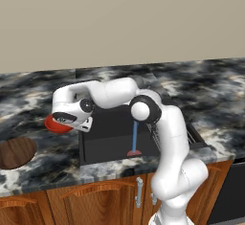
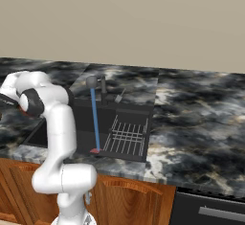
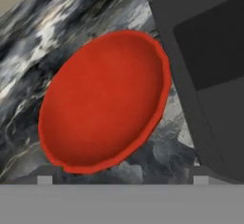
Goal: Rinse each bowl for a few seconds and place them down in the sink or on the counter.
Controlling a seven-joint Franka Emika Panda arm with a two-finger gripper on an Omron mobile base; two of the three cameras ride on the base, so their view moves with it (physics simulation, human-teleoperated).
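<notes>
Hovering over red bowl (image 3: 102, 104) on counter (image 1: 28, 95), just beside sink (image 1: 110, 138) at its 9 o'clock. Our gripper (image 1: 64, 123) spread, nothing pinched. Wooden bowl (image 1: 16, 153) waits at 7 o'clock. Water (image 2: 94, 118) running. We judge neither bowl rinsed yet.

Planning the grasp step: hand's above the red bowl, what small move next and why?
Probably lower the hand straight onto the red bowl's near rim. In the hand view the bowl lies on the counter beside the sink, with the fingertips spread wide at its near edge and nothing gripped. Water already runs.
</notes>
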